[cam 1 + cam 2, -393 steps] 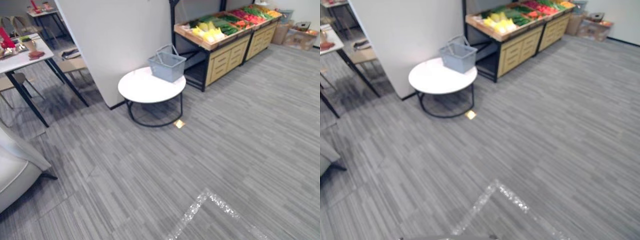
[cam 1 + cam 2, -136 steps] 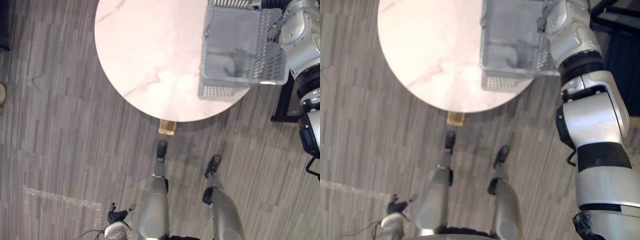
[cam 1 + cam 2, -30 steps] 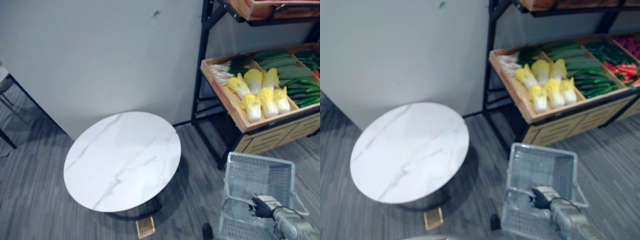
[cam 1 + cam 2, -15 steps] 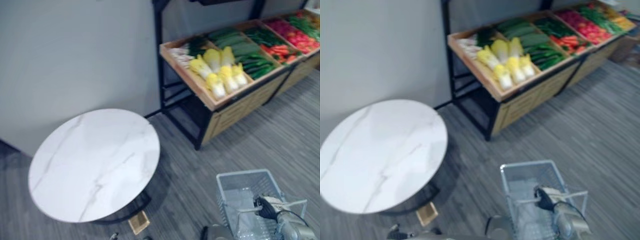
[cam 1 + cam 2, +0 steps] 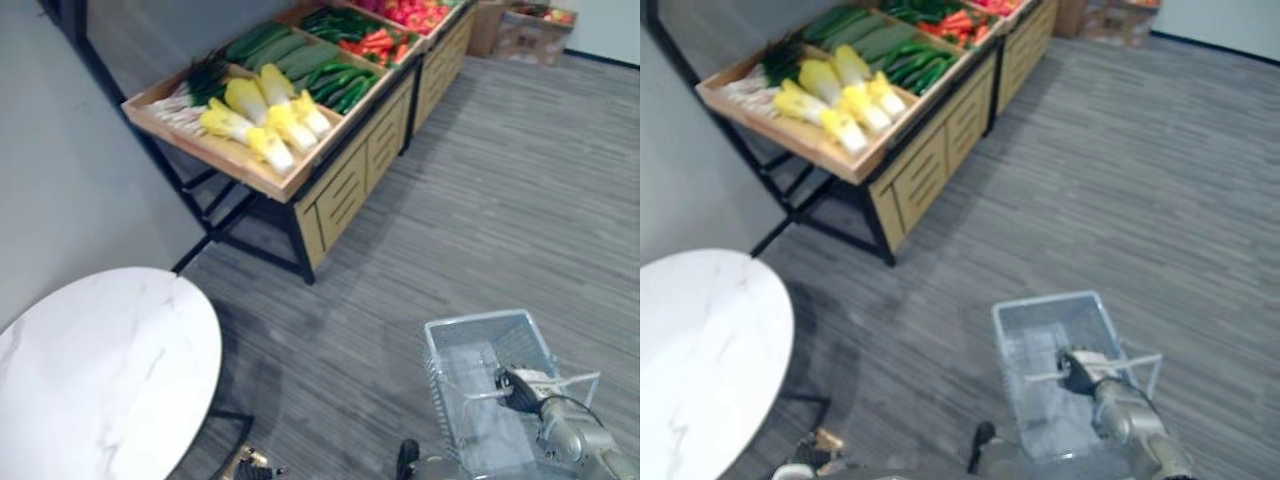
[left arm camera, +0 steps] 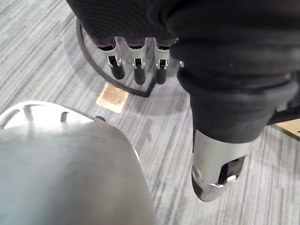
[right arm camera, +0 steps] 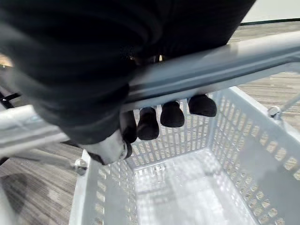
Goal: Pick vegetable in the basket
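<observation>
Right hand (image 7: 171, 112) clamped round handle (image 7: 211, 65) of empty basket (image 5: 470, 335), near right. Cabbages (image 5: 265, 120) far left on stand (image 5: 340, 185), close together, long axes slanting far-left to near-right. Left hand (image 6: 136, 70) slack-fingered, free, probably the reacher.

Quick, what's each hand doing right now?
Left hand: open, holding nothing.
Right hand: closed around the basket handle.
</observation>
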{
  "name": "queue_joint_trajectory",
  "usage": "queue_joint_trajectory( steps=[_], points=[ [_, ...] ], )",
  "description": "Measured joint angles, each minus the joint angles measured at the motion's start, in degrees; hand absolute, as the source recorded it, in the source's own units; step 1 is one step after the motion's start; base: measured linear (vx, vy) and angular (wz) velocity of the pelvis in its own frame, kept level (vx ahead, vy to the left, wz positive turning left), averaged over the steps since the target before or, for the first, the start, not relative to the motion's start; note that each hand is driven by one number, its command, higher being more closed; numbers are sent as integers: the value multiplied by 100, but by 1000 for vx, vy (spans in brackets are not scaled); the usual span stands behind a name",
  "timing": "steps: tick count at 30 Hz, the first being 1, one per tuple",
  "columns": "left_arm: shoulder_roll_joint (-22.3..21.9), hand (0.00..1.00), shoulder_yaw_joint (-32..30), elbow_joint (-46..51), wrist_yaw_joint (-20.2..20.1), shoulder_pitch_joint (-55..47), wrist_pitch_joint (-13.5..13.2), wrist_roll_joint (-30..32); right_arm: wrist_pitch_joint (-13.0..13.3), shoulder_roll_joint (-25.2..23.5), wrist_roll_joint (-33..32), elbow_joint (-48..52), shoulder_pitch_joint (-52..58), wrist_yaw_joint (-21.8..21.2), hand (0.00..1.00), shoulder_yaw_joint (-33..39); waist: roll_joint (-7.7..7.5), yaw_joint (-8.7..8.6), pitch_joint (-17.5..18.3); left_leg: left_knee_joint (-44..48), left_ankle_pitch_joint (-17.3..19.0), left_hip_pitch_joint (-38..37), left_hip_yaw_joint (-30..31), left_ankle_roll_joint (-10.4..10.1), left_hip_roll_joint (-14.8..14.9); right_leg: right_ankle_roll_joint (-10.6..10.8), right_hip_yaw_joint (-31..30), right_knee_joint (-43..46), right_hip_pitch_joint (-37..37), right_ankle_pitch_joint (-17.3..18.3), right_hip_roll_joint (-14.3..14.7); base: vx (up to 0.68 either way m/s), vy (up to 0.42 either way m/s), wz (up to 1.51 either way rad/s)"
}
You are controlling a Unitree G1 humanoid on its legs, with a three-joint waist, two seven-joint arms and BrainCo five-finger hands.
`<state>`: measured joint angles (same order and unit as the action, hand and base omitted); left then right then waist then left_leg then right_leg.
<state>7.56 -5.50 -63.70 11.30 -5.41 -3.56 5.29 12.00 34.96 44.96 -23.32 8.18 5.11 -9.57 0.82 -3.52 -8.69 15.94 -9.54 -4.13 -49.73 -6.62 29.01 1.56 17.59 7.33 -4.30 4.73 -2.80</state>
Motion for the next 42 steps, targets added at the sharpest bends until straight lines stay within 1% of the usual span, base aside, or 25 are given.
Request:
queue_joint_trajectory(
  steps=[1,2,4,6,8,9,11,13,18,22,25,26,28,29,30,31,33,34,35,36,37,39,40,41,42],
  points=[
    [6,0,-115,10,22,-79,-6,0,-12,11,-2,-3,-72,39,100,-26,-72,97,-42,584,142,97,715,-67,-7,-59,-393,-147,149,-91,-1,7,-33,-126],
    [-34,0,-153,17,61,-149,-5,-6,-32,50,-2,-5,-163,110,100,-67,-85,125,-41,744,526,200,1515,-220,-350,-27,-652,-237,188,-125,-65,21,1,-158],
    [-159,0,-164,62,159,-272,-38,-59,-118,114,-2,-33,-410,220,100,-228,-55,207,-43,658,1122,301,2598,-283,-1094,-46,-1191,-375,170,-221,-129,28,48,-148],
    [-166,0,-166,65,201,-291,-92,-61,-147,98,-2,-58,-480,220,100,-388,-39,229,-44,269,1204,306,2768,-267,-1338,-40,-1337,-441,165,-311,-75,22,88,-108],
    [-198,0,-164,98,196,-307,-93,-62,-166,114,-2,-58,-480,220,100,-432,46,226,-19,-413,1081,297,2824,-190,-1450,3,-1495,-454,139,-361,58,22,136,-61],
    [-179,0,-161,105,192,-319,-96,-64,-165,112,-4,-44,-472,220,100,-438,97,202,27,-701,1116,147,2830,-207,-1538,107,-1501,-622,145,-412,32,55,176,-25],
    [-192,0,-159,155,191,-310,-96,-64,-165,125,-5,-24,-484,221,100,-422,45,212,35,-845,1117,195,2821,-208,-1637,217,-1341,-857,145,-487,-99,54,156,-7],
    [-164,0,-147,179,195,-309,-92,-63,-165,125,-5,-24,-482,224,100,-423,31,221,31,-975,1117,219,2868,-207,-1798,317,-1198,-1140,251,-852,-241,60,120,12],
    [-234,0,-19,224,198,-312,-93,-49,-150,118,-5,-187,-492,224,100,-428,176,241,56,-1058,1140,167,3061,-229,-1875,337,-1076,-1174,357,-906,-248,20,37,14],
    [-212,0,89,225,196,-308,-89,-50,-164,98,-5,-337,-452,224,100,-428,173,237,54,-1354,1207,109,3322,-188,-1884,358,-1005,-1257,361,-958,-185,-49,2,11],
    [-191,0,169,226,196,-298,-89,-52,-171,53,-3,-453,-458,225,100,-427,151,327,64,-1464,1397,52,3323,-114,-1938,446,-1071,-1328,348,-1005,-202,-66,56,-9],
    [-169,0,193,228,197,-290,-89,-52,-188,25,1,-485,-446,224,100,-428,102,388,55,-1469,1429,3,3288,-82,-2003,495,-1136,-1287,330,-996,-254,-74,95,-23],
    [-120,0,282,228,201,-293,-87,-53,-229,-27,5,-497,-445,240,100,-398,39,445,56,-1374,1635,8,3286,44,-2176,579,-1185,-533,-19,-640,-483,-76,139,-11],
    [-95,0,315,228,199,-294,-88,-52,-253,-30,7,-497,-429,240,100,-374,12,439,52,-1363,1677,13,3314,90,-2207,627,-1188,-272,-116,-525,-560,-64,140,17],
    [-53,0,365,227,202,-319,-88,-52,-318,-53,9,-497,-352,240,100,-338,-67,420,75,-1362,1728,-12,3375,146,-2356,666,-1190,277,-307,-344,-742,-46,123,20],
    [-35,0,399,217,217,-348,-83,-52,-385,-110,12,-498,-332,253,100,-287,-99,384,67,-1372,1770,-23,3456,206,-2431,651,-1149,851,-545,-311,-840,-42,137,17],
    [9,0,413,216,215,-396,-77,-52,-441,-228,21,-509,-343,288,100,-202,-125,362,50,-1414,1787,-115,3491,239,-2404,563,-1168,1530,-858,-443,-854,29,112,4],
    [20,0,413,214,212,-416,-72,-53,-450,-249,21,-543,-344,311,100,-202,-122,355,43,-1477,1784,-228,3494,247,-2345,586,-1162,1713,-931,-524,-840,114,47,7],
    [34,0,410,222,214,-459,-70,-54,-451,-298,21,-612,-350,320,100,-190,-42,337,37,-1524,1779,-290,3517,260,-2229,513,-1043,1775,-979,-463,-833,132,0,8],
    [63,0,416,223,214,-462,-70,-54,-452,-359,20,-659,-357,321,100,-174,-135,325,32,-1560,1779,-317,3536,259,-2183,374,-926,1645,-1005,-368,-846,178,-45,16],
    [169,0,414,222,211,-434,-68,-54,-453,-481,19,-687,-359,321,100,-109,-256,316,9,-1566,1793,-313,3590,229,-2106,344,-839,1336,-1062,-364,-857,164,-72,18],
    [207,0,406,223,210,-393,-25,-54,-457,-599,16,-692,-357,322,100,22,-302,255,-19,-1518,1835,-315,3636,136,-1943,379,-866,863,-1123,-418,-824,226,-136,15],
    [193,0,406,224,208,-341,-1,-51,-459,-630,16,-682,-369,360,100,97,-285,211,-22,-1432,1875,-341,3644,-80,-1787,499,-1025,376,-1244,-502,-809,383,-246,12],
    [198,0,401,227,208,-276,-1,-50,-458,-646,16,-682,-344,365,100,157,-314,205,-22,-1425,1942,-438,3650,-248,-1712,502,-1149,-67,-1246,-736,-812,406,-271,11],
    [202,0,400,229,209,-265,-2,-50,-459,-654,16,-682,-333,365,100,171,-333,203,-13,-1427,1963,-465,3655,-288,-1704,497,-1162,-159,-1244,-793,-823,298,-229,13]
  ],
)
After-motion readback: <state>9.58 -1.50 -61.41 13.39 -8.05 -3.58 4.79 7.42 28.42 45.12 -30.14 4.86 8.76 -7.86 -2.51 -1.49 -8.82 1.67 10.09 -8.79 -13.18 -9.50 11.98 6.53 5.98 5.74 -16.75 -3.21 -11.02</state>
